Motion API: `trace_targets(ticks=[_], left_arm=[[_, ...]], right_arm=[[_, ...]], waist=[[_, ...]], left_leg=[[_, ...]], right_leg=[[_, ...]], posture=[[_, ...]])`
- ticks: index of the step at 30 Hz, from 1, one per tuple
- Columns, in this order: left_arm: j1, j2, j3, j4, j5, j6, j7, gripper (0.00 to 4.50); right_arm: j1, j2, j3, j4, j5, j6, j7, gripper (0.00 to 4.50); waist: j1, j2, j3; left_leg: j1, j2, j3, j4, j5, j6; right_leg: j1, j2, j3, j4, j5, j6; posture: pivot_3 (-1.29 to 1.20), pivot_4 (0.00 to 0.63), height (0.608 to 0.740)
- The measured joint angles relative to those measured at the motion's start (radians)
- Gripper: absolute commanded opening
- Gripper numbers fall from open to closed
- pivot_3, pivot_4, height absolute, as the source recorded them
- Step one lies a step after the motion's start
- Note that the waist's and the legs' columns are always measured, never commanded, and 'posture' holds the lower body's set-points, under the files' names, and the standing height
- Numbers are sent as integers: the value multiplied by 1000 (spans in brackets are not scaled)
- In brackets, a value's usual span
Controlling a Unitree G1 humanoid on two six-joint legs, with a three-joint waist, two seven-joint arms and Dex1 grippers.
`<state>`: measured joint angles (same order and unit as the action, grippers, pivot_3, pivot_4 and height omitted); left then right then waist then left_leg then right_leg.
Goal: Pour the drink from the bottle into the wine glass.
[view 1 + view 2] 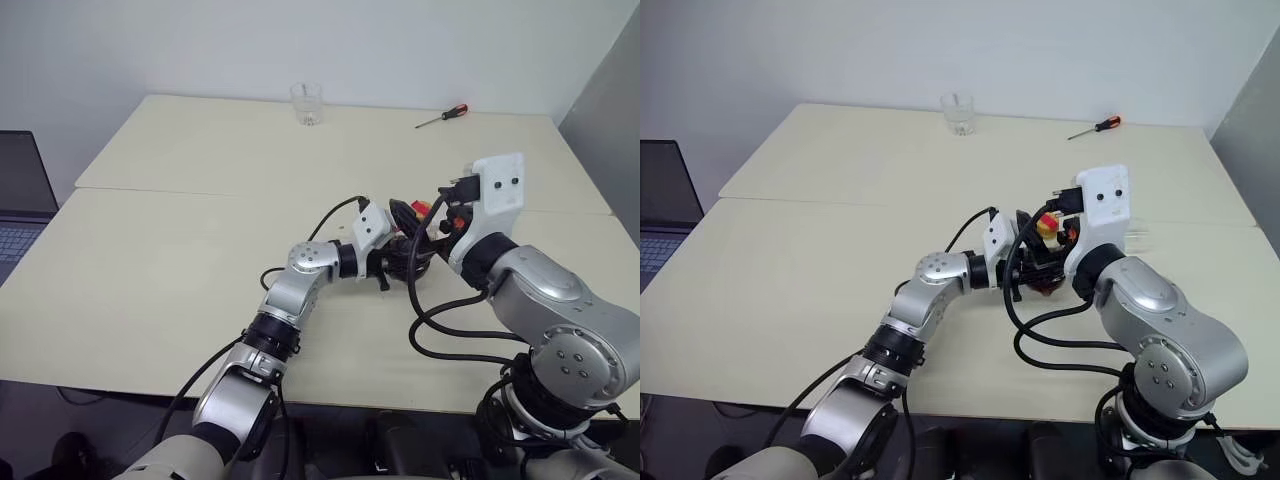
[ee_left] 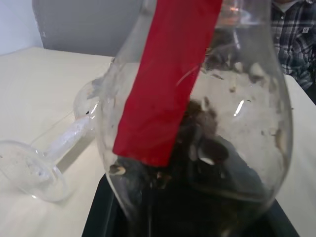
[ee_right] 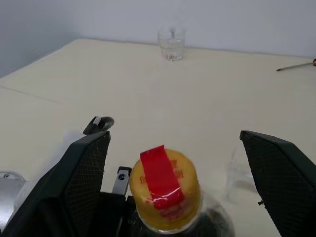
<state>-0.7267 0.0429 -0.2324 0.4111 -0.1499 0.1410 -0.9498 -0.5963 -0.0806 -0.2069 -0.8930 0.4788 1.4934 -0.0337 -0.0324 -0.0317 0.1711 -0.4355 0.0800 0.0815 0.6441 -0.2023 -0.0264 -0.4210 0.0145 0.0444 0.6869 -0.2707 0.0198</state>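
1. The bottle [image 2: 222, 123] is held in the air near the middle of the worktop [image 1: 180, 250], and the left gripper [image 1: 400, 258] has its fingers clamped low on the bottle's rounded body.
2. The right gripper [image 3: 174, 138] has its fingers wide apart, one on each side of the yellow cap [image 3: 165, 190], and touches nothing. A strip of red tape runs over the cap and down the side.
3. The drink [image 2: 212, 168] lies dark in the lower part of the bottle, so the load is probably light.
4. The thin, clear plastic will likely flex and slip under a hard squeeze. The cap is the stiffer place for the right fingers to take hold.
5. The wine glass [image 2: 69, 140] appears to lie on its side just beyond the bottle, foot and stem along the worktop.
6. The glass is fragile and apt to roll. It looks best taken at the stem or lower bowl and stood upright before any pouring.
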Motion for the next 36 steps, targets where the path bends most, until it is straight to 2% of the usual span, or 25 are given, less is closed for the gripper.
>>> trace_targets(ticks=[12,21,36], left_arm=[[0,6,3,1,0,-1,19,1261],[0,15,2,1,0,-1,23,1259],[0,25,-14,5,9,-1,21,1259]], right_arm=[[-14,61,11,103,-72,-56,-24,4500],[-5,85,-38,109,-67,-76,-11,4500],[87,-4,-135,-29,15,11,116,4500]], waist=[[0,0,0],[0,0,0],[-2,0,0]], left_leg=[[0,0,0,0,0,0],[0,0,0,-1,0,0],[-1,0,0,-2,0,0]], right_leg=[[0,0,0,0,0,0],[0,0,-1,-1,0,0],[0,0,-1,-3,0,1]], posture=[[0,150,740],[0,150,740],[0,150,740]])
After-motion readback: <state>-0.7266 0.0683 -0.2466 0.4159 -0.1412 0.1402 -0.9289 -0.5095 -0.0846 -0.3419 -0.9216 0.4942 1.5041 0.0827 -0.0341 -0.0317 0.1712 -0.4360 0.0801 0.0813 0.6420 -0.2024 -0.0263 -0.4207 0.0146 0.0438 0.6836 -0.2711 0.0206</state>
